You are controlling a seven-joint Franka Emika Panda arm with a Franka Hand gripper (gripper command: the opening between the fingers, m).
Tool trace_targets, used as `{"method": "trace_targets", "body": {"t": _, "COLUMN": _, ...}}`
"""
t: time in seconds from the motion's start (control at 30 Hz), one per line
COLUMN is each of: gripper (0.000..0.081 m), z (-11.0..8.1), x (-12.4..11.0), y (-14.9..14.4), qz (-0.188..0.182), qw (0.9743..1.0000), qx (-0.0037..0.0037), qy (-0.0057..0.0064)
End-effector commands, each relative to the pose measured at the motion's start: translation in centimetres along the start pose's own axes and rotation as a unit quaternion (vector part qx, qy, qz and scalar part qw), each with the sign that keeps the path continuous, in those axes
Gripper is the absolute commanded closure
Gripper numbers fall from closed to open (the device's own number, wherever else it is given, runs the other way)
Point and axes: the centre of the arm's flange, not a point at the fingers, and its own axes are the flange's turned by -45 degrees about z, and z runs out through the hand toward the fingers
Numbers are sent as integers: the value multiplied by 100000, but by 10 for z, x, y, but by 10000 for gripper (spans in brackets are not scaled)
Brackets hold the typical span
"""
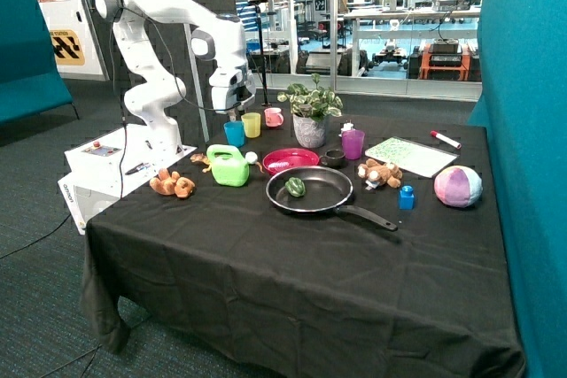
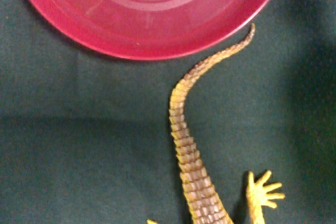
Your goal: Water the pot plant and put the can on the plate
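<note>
The lime-green can stands upright on the black cloth, just beside the red-pink plate. The pot plant stands in its grey pot behind the plate. My gripper hangs in the air near the can, over the cloth by the plate, and holds nothing that I can see. The wrist view shows the plate's rim and a toy lizard's tail on the cloth. The can and the plant are out of the wrist view.
A black frying pan with a green item in it lies in front of the plate. Blue, yellow, pink and purple cups stand near the plant. A small dark bowl, plush toys, a ball and paper lie around.
</note>
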Motion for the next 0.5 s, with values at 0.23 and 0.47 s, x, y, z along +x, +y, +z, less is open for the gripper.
{"method": "trace_targets", "body": {"t": 0.23, "gripper": 325, "z": 10, "x": -10, "y": 34, "qz": 3357, "qw": 99944, "qx": -83, "qy": -2}}
{"method": "trace_targets", "body": {"t": 0.47, "gripper": 320, "z": 13, "x": -16, "y": 50, "qz": 3985, "qw": 99921, "qx": -83, "qy": -2}}
